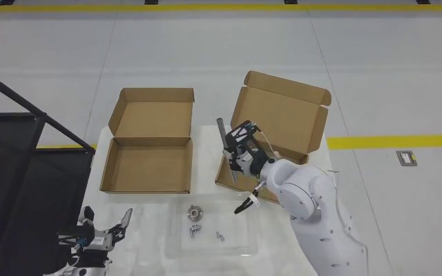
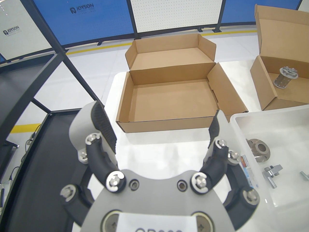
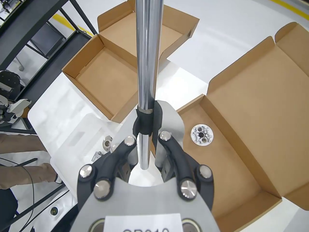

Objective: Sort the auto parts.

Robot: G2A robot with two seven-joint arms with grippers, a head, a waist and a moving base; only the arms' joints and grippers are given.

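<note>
My right gripper (image 3: pixel 147 119) is shut on a long shiny metal rod (image 3: pixel 147 49), held over the near left corner of the right cardboard box (image 1: pixel 276 131). From above, the rod (image 1: pixel 226 146) points toward the gap between the two boxes. A round toothed metal part (image 3: pixel 202 135) lies inside the right box. The left cardboard box (image 1: pixel 148 165) holds nothing. A clear plastic tray (image 1: pixel 245 245) at the front holds a metal flange (image 1: pixel 195 212), a small bracket (image 1: pixel 195 230) and a bolt (image 1: pixel 220 237). My left gripper (image 2: pixel 159 119) is open, raised by the table's front left corner.
A black metal rack (image 1: pixel 34 172) stands left of the table. The white tabletop (image 1: pixel 148 207) shows between the left box and the tray. A yellow floor line (image 1: pixel 387 142) runs behind the table on the right. A person's trouser legs show near the left arm.
</note>
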